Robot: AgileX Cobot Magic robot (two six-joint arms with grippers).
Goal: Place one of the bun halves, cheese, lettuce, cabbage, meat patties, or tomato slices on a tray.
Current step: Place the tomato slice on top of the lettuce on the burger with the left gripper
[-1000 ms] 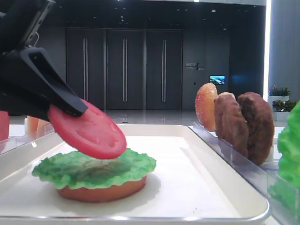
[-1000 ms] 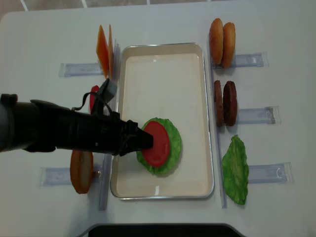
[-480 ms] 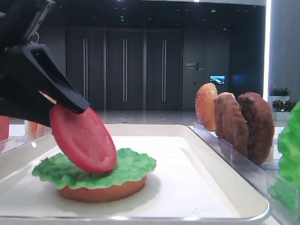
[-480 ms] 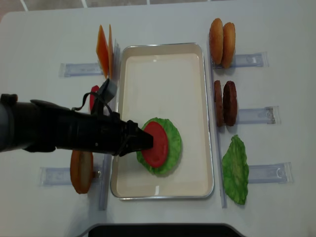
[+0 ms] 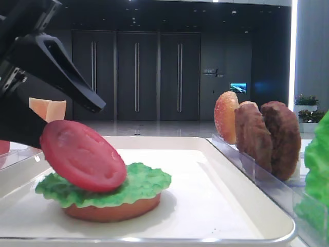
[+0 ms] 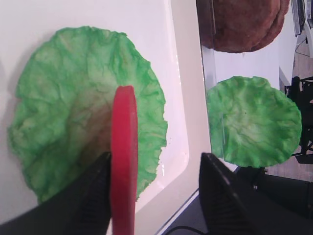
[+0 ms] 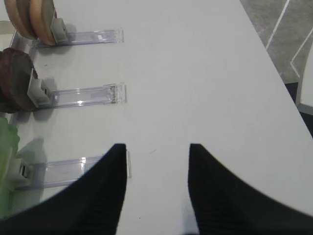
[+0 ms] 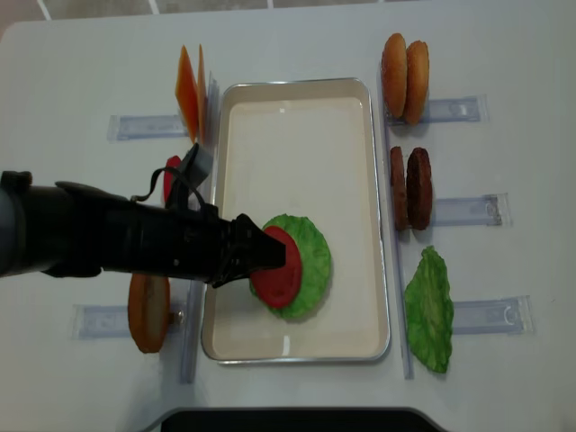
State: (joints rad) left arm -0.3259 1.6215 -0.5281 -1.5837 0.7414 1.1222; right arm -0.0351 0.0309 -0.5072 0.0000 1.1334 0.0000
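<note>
Tomato slice (image 5: 82,155) tilted on lettuce (image 5: 139,182); patties (image 5: 267,138) beside tray (image 5: 216,206).

Left arm (image 8: 99,238): matte black, thick tubular casing, thin black cable looped on top, small grey block near the wrist. Left hand (image 8: 270,256): 2 black tapered fingers (image 6: 88,205) with fine ribbed inner pads. Right hand (image 7: 156,156): 2 black fingers (image 7: 215,196), same ribbed texture, rounded tips.
</note>
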